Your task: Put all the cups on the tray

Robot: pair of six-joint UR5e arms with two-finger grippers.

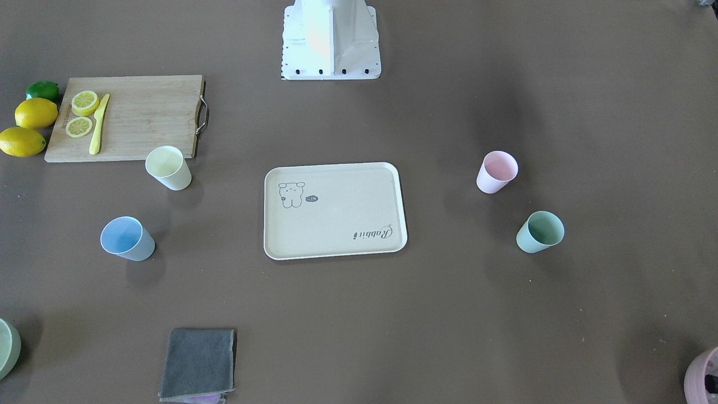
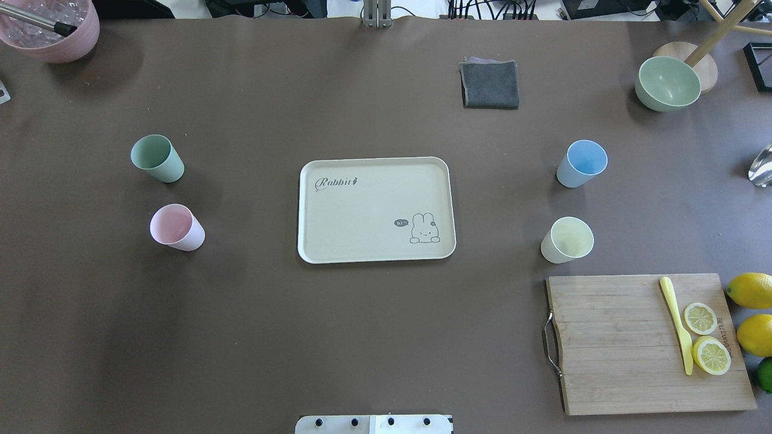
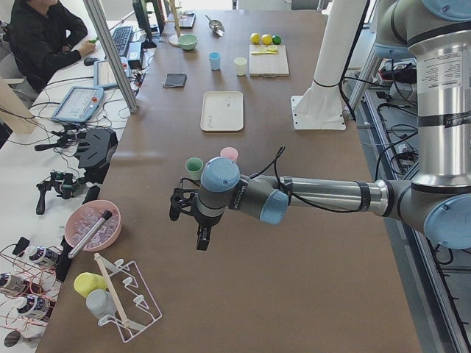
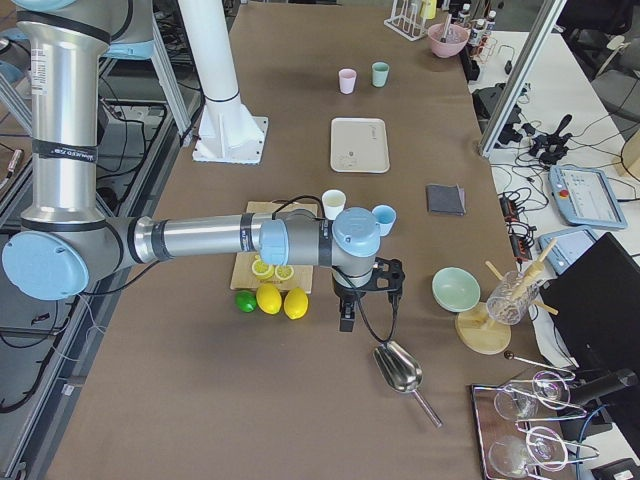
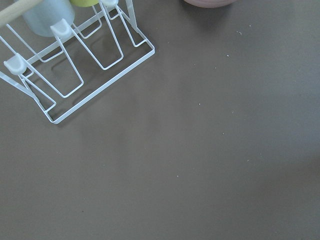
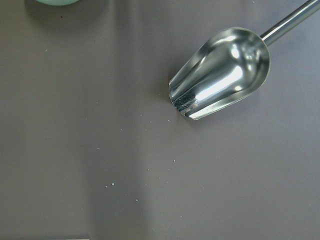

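Progress: zero of four cups are placed. The tray (image 2: 362, 211) carries no cup, so all four transfers are judged outstanding. The left gripper (image 3: 197, 234) is held above the table near its end, and neither it nor the right gripper (image 4: 365, 300) is seen holding a cup. Both pincers are spread. Beyond the left gripper, toward the table's middle, the mint green cup (image 2: 157, 158) and the pink cup (image 2: 177, 227) are found upright and near each other, with the tray farther on. Beyond the right gripper, likewise inward, the light blue cup (image 2: 582, 163) and the pale yellow cup (image 2: 567, 240) are found upright, the yellow one just beside the cutting board (image 2: 615, 343). Writing: "Rabbit" in script is read on the tray; a small speech bubble by the cartoon animal appears to read "hi". Lettering on the board's edge is noted but is too small to read.
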